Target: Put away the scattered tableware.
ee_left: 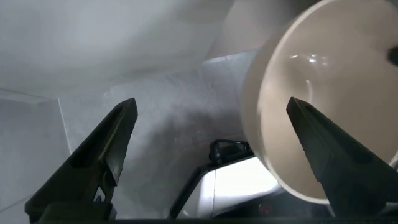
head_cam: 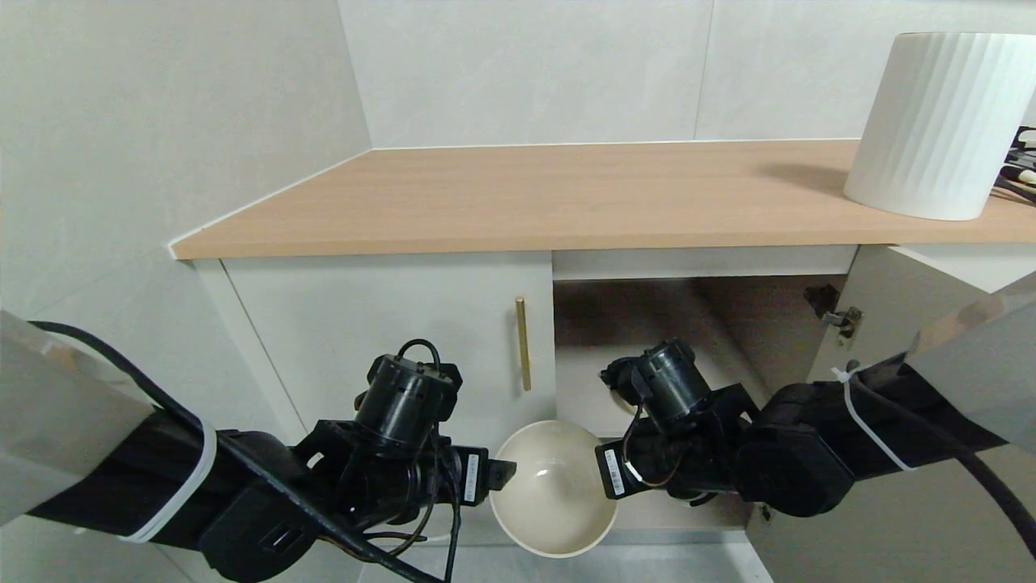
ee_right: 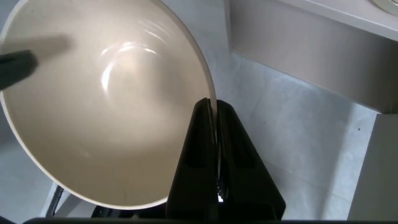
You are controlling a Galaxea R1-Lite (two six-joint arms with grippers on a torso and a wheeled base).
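Head view, low in front of the cupboard: a cream bowl hangs in the air, mouth tipped up, just outside the cupboard's open half and level with the foot of its closed door. The right gripper has the bowl by the rim on the side towards the opening. The right wrist view shows its fingers clamped over that rim, one inside, one outside. The left gripper sits in front of the closed door, fingers wide apart and holding nothing. One tip is just beside the bowl's far rim; whether it touches cannot be told. Farther back, a brass handle runs down the closed door beside the opening, and the right door stands swung out. On top of the cupboard lies a wooden counter, with a white ribbed container above the open side. A pinch on one edge likely leaves the bowl free to swing or slip if the arm jerks. A wide path in could clip the rim on the closed door's edge, and the idle left finger could knock it loose
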